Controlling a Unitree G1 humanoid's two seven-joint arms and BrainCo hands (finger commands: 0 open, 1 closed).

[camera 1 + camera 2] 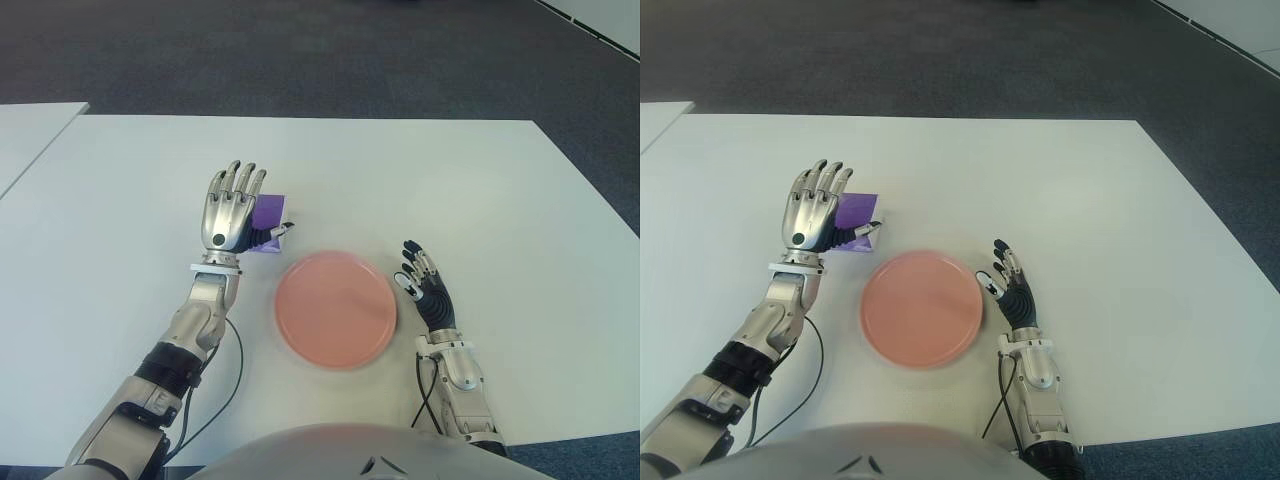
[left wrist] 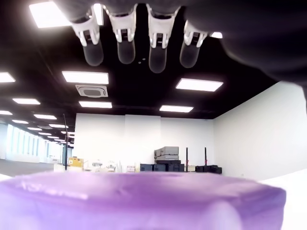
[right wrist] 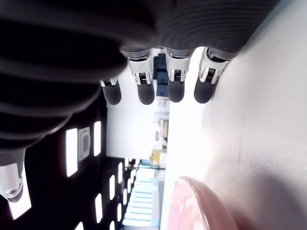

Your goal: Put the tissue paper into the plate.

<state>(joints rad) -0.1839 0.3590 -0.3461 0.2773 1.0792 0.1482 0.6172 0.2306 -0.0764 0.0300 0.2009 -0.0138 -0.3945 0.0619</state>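
With left hand (image 1: 232, 212) spread over the purple tissue pack (image 1: 268, 215), seemingly ungripped: close squarely, lift to plate (image 1: 336, 309).

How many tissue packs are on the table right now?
1. The purple tissue pack lies on the white table, just beyond the pink plate, partly hidden behind the open left hand. The right hand holds nothing.

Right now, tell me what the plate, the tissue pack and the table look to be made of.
Plate: probably plastic, glossy pink, even colour with some glare. Tissue pack: seems wrapped in thin purple plastic film, with a soft sheen and rounded edges in the left wrist view. Table: smooth white top, likely laminate, though the look leaves it open.
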